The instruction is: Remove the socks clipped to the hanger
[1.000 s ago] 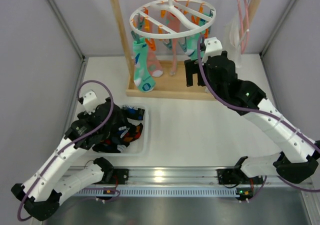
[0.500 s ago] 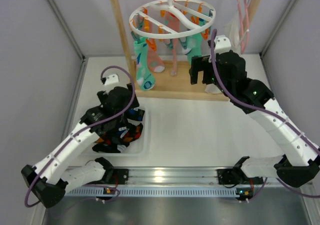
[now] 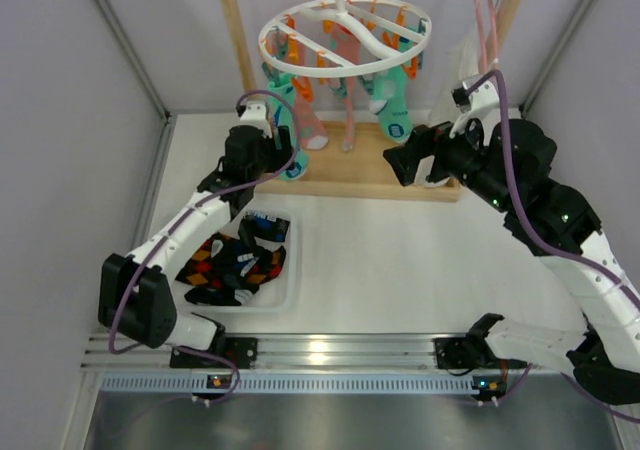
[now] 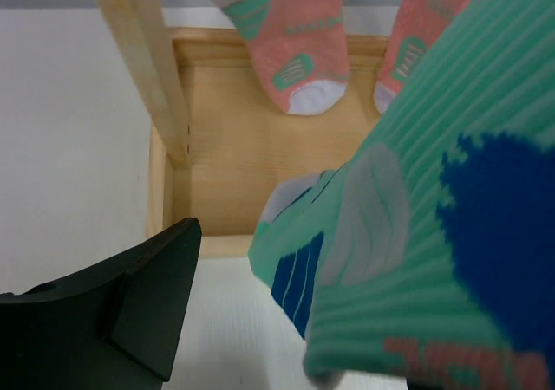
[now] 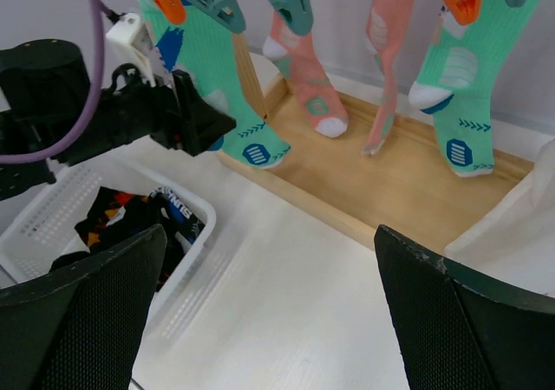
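The hanger [image 3: 345,38], a white ring with orange and teal pegs, hangs from the wooden rack. Clipped to it are two teal-green socks [image 3: 285,135] [image 3: 392,105] and two pink socks [image 3: 347,120] between them. My left gripper [image 3: 277,152] stands open at the foot of the left teal-green sock [image 4: 416,234]. That sock lies between its jaws and hides the right finger; the left finger [image 4: 139,303] stands apart from it. My right gripper [image 5: 269,234] is open and empty above the table, in front of the rack base, facing the socks [image 5: 460,87].
A white basket [image 3: 291,270] at the front left holds dark patterned socks. The wooden rack's base [image 3: 350,175] and left post [image 3: 240,60] stand by the left gripper. A thin pink hanger [image 3: 485,30] and a white garment [image 3: 465,80] hang at the rack's right end.
My left arm has swung from the basket up to the left teal-green sock on the rack. My right gripper has drawn back from the right teal-green sock, toward the front.
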Available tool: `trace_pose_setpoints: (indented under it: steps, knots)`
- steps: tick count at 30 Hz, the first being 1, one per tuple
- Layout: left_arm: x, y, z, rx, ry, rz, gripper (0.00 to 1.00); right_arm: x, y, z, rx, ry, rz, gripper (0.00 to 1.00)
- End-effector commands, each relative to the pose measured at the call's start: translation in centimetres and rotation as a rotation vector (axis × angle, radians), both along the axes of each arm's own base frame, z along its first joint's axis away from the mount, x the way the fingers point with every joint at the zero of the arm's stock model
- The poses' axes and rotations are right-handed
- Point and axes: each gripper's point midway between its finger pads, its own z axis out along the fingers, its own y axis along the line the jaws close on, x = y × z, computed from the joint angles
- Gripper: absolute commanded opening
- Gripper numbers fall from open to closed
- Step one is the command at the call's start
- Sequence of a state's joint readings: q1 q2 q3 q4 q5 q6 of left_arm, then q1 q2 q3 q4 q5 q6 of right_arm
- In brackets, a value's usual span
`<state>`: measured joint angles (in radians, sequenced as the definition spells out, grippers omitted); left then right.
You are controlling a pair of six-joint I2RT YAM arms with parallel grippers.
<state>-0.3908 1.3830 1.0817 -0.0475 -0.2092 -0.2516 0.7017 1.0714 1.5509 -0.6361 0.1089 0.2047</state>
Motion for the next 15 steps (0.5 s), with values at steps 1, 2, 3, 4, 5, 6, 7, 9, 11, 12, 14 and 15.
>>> trace_pose_setpoints:
  steps: [1, 2, 3, 4, 5, 6, 7, 9, 11, 12, 14, 15]
  knots:
    - [2.5, -2.2, 5.6, -0.053, -0.171, -0.136, 0.84, -1.1, -0.8, 1.6, 0.03, -0.049, 0.024, 0.99]
    - [2.7, -2.6, 5.4, -0.059, -0.169, -0.153, 0.62, -1.2, -1.0, 1.6, 0.026, -0.052, 0.02, 0.99]
    - [2.6, -3.2, 5.6, -0.081, -0.171, -0.178, 0.48, -1.4, -1.2, 1.8, 0.025, -0.054, 0.015, 0.99]
    - [2.5, -3.8, 5.7, -0.099, -0.169, -0.208, 0.33, -1.3, -1.5, 2.0, 0.026, -0.06, 0.0, 1.0]
    - [2.4, -4.0, 5.8, -0.12, -0.164, -0.205, 0.12, -1.4, -1.8, 2.4, 0.032, -0.069, -0.007, 1.0]
    - [2.4, -4.2, 5.8, -0.124, -0.163, -0.202, 0.03, -1.4, -1.9, 2.7, 0.034, -0.073, -0.015, 0.99]
    - [2.4, -4.2, 5.7, -0.116, -0.165, -0.161, 0.01, -1.2, -2.2, 2.8, 0.035, -0.071, -0.037, 1.0]
    - [1.9, -4.8, 6.0, -0.087, -0.179, -0.136, 0.0, -0.9, -2.7, 4.1, 0.069, -0.075, -0.077, 0.99]
    - [0.7, -6.4, 6.2, -0.052, -0.196, -0.081, 0.0, -0.8, -3.7, 5.8, 0.107, -0.079, -0.135, 0.99]
    - [0.3, -6.8, 6.3, -0.045, -0.2, -0.057, 0.0, -0.3, -3.4, 5.9, 0.104, -0.07, -0.144, 1.0]
    - [-1.4, -8.9, 6.7, -0.035, -0.207, -0.029, 0.0, 0.0, -3.1, 7.4, 0.127, -0.064, -0.148, 0.99]
    - [-1.8, -9.4, 6.8, -0.023, -0.209, -0.011, 0.0, 0.1, -3.1, 7.9, 0.132, -0.061, -0.15, 0.99]
